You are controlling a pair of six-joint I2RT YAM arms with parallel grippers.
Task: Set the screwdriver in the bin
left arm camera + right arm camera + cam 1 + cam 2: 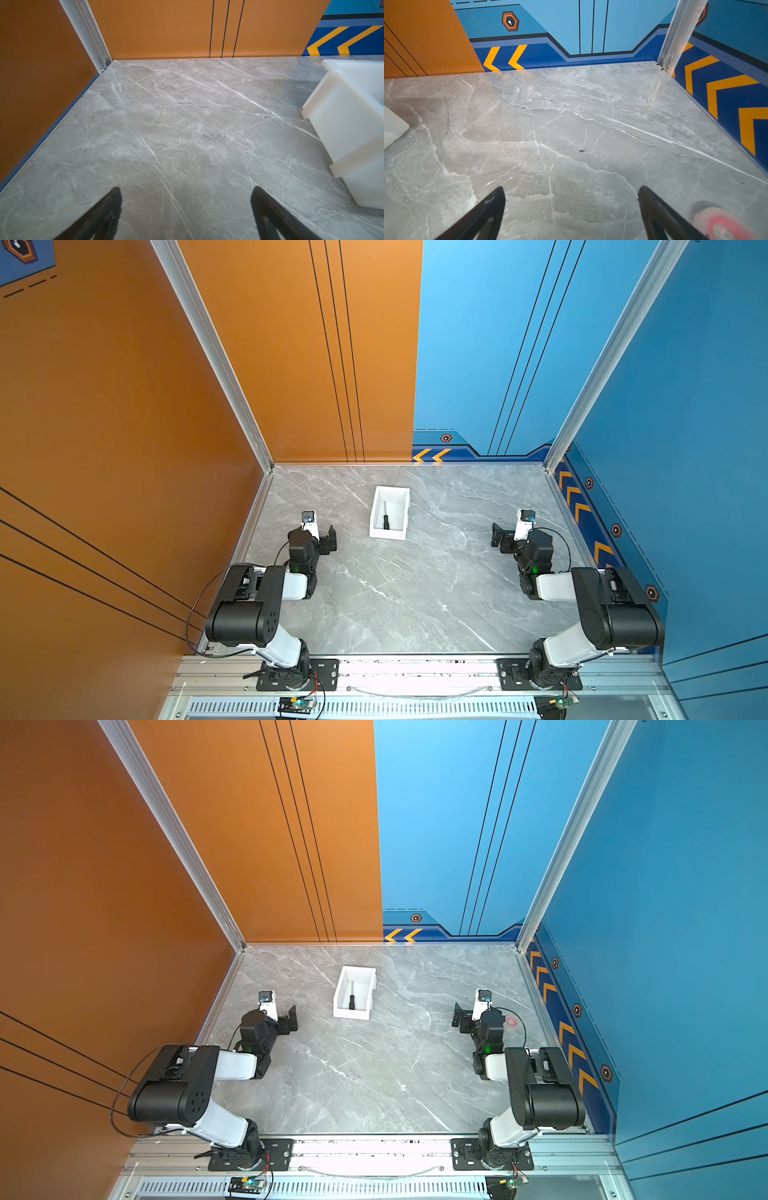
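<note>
The white bin (387, 534) (351, 1013) stands at the back middle of the grey marble table. The screwdriver (386, 519) (351, 999) lies inside it, black handle toward the front wall and thin shaft pointing away. My left gripper (323, 537) (186, 190) rests low, left of the bin and apart from it, open with only bare table between its fingers. The bin's side wall (349, 124) shows in the left wrist view. My right gripper (503, 537) (572, 190) sits far to the right, open and empty. A corner of the bin (394, 126) shows in the right wrist view.
A red and white tape roll (511, 1022) (720, 226) lies on the table beside the right wrist. Orange and blue walls close off the table on the left, back and right. Both arm bases sit on the metal rail (415, 672) at the front edge.
</note>
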